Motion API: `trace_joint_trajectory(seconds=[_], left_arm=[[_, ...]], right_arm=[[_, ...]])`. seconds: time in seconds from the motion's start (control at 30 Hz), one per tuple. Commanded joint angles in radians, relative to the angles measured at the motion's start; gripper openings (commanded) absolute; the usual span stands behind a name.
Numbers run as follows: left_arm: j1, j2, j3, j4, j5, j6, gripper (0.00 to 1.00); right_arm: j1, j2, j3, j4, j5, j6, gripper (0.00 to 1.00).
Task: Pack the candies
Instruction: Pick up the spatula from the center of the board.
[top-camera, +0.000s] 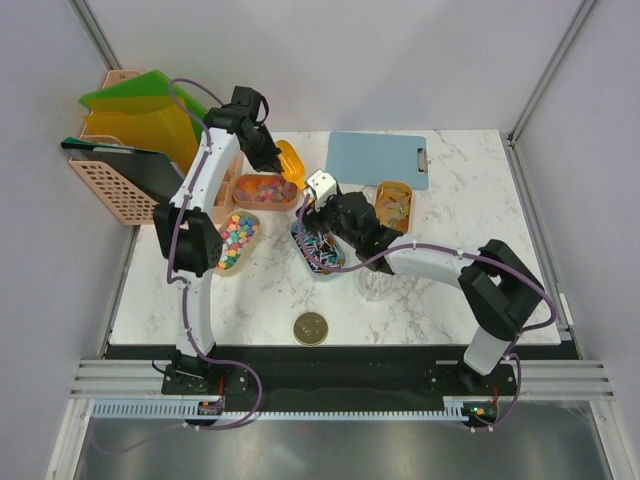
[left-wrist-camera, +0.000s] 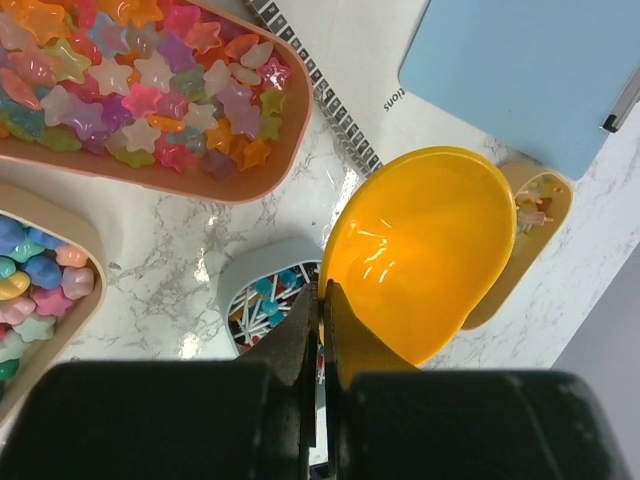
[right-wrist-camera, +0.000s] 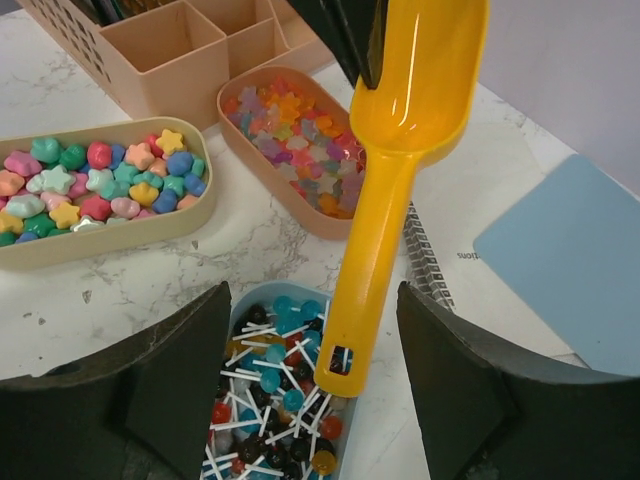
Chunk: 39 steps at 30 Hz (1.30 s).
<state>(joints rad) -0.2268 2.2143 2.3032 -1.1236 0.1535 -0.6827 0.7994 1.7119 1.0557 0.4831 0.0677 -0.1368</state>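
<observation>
My left gripper (left-wrist-camera: 320, 300) is clamped on the rim of the orange scoop (left-wrist-camera: 430, 250), whose handle points toward my right gripper (right-wrist-camera: 315, 370). That one stands wide with the handle's end between its fingers, above the blue-grey tray (right-wrist-camera: 238, 294) of dark stick candies (right-wrist-camera: 270, 400) at mid-bench. Pastel candies (right-wrist-camera: 100, 180) fill the beige tray (right-wrist-camera: 120, 235) nearer the left edge. The translucent star ones (right-wrist-camera: 295, 140) lie in the pink tray (right-wrist-camera: 270, 200) toward the far edge.

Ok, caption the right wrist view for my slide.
Left gripper clamps the orange scoop by its bowl; open right gripper frames the lollipop tray.
</observation>
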Motion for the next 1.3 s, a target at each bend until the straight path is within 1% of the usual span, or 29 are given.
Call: trace_joint_trajectory(seconds=[0.0, 0.13, 0.27, 0.3, 0.33, 0.37, 0.43, 0.47, 0.53, 0.57, 0.6, 0.63, 0.67, 0.7, 0.73, 0.8, 0.83, 0.87, 0.9, 0.93, 1.0, 1.03, 1.07, 1.1, 1.13, 1.17, 1.2, 1.23, 1.27], left_arm=[[0.0, -0.093, -0.008, 0.002, 0.04, -0.032, 0.02], [0.0, -0.107, -0.03, 0.002, 0.054, -0.026, 0.02], [0.0, -0.117, -0.05, 0.004, 0.063, -0.021, 0.02], [0.0, -0.119, -0.056, 0.002, 0.063, -0.02, 0.02], [0.0, -0.119, -0.056, 0.002, 0.063, -0.021, 0.02], [0.0, -0.12, -0.059, 0.002, 0.064, -0.018, 0.02], [0.0, -0.119, -0.064, 0.004, 0.067, -0.018, 0.02], [0.0, -0.117, -0.065, 0.004, 0.07, -0.017, 0.02], [0.0, -0.114, -0.073, 0.019, 0.081, 0.012, 0.02], [0.0, -0.114, -0.079, 0.036, 0.101, 0.038, 0.06], [-0.002, -0.113, -0.085, 0.053, 0.107, 0.073, 0.13], [-0.002, -0.111, -0.082, 0.077, 0.103, 0.15, 0.37], [-0.002, -0.108, -0.076, 0.084, 0.086, 0.194, 0.47], [0.0, -0.102, -0.05, 0.084, 0.068, 0.24, 0.66], [0.004, -0.082, -0.036, 0.087, 0.052, 0.34, 0.72], [0.01, -0.061, 0.008, 0.085, 0.064, 0.437, 0.82], [0.029, -0.056, 0.009, 0.09, 0.076, 0.495, 0.86], [0.041, -0.056, 0.004, 0.105, 0.156, 0.527, 0.87], [0.055, -0.057, -0.001, 0.108, 0.196, 0.554, 0.87], [0.07, -0.061, -0.004, 0.111, 0.228, 0.593, 0.88], [0.078, -0.065, -0.01, 0.116, 0.241, 0.65, 0.88], [0.08, -0.076, -0.028, 0.133, 0.259, 0.717, 0.86], [0.08, -0.112, -0.056, 0.178, 0.271, 0.76, 0.84], [0.08, -0.14, -0.138, 0.218, 0.287, 0.803, 0.82], [0.08, -0.169, -0.192, 0.26, 0.331, 0.898, 0.81], [0.08, -0.2, -0.252, 0.301, 0.369, 0.955, 0.81], [0.08, -0.282, -0.395, 0.402, 0.423, 1.018, 0.8], [0.08, -0.326, -0.477, 0.448, 0.533, 1.158, 0.78], [0.08, -0.379, -0.645, 0.503, 0.591, 1.234, 0.76]], right_arm=[[0.007, 0.031, 0.044, 0.06, 0.039, -0.01, 0.75], [0.007, 0.069, 0.041, 0.075, 0.069, -0.029, 0.72], [0.007, 0.074, 0.044, 0.086, 0.081, -0.027, 0.54], [0.007, 0.071, 0.046, 0.086, 0.09, -0.026, 0.53], [0.006, 0.071, 0.046, 0.087, 0.098, -0.026, 0.49], [0.006, 0.071, 0.047, 0.089, 0.106, -0.029, 0.41], [0.006, 0.065, 0.046, 0.091, 0.116, -0.041, 0.33], [0.006, 0.063, 0.046, 0.091, 0.116, -0.056, 0.22], [0.006, 0.052, 0.046, 0.069, 0.078, -0.082, 0.07], [0.003, 0.048, 0.056, 0.043, 0.057, -0.124, 0.0], [0.0, 0.029, 0.067, 0.013, 0.035, -0.142, 0.0], [-0.003, 0.016, 0.078, -0.067, 0.011, -0.156, 0.0], [-0.008, 0.002, 0.104, -0.113, 0.0, -0.174, 0.0], [-0.025, -0.03, 0.115, -0.156, -0.011, -0.197, 0.0], [-0.038, -0.049, 0.122, -0.238, -0.046, -0.211, 0.0], [-0.089, -0.105, 0.133, -0.311, -0.1, -0.236, 0.0], [-0.107, -0.124, 0.136, -0.39, -0.123, -0.289, 0.0], [-0.124, -0.141, 0.141, -0.429, -0.185, -0.317, 0.0], [-0.15, -0.168, 0.145, -0.469, -0.203, -0.355, 0.0], [-0.163, -0.181, 0.15, -0.563, -0.219, -0.435, 0.0], [-0.199, -0.208, 0.17, -0.661, -0.291, -0.524, 0.0], [-0.213, -0.212, 0.181, -0.767, -0.322, -0.594, 0.0], [-0.242, -0.21, 0.213, -0.826, -0.383, -0.627, 0.0], [-0.256, -0.203, 0.237, -0.956, -0.41, -0.658, 0.0], [-0.269, -0.192, 0.262, -1.021, -0.433, -0.69, 0.0], [-0.293, -0.181, 0.315, -1.085, -0.462, -0.745, 0.0], [-0.302, -0.154, 0.344, -1.206, -0.504, -0.774, 0.0], [-0.313, -0.141, 0.369, -1.247, -0.522, -0.79, 0.0], [-0.333, -0.126, 0.407, -1.277, -0.532, -0.813, 0.0]])
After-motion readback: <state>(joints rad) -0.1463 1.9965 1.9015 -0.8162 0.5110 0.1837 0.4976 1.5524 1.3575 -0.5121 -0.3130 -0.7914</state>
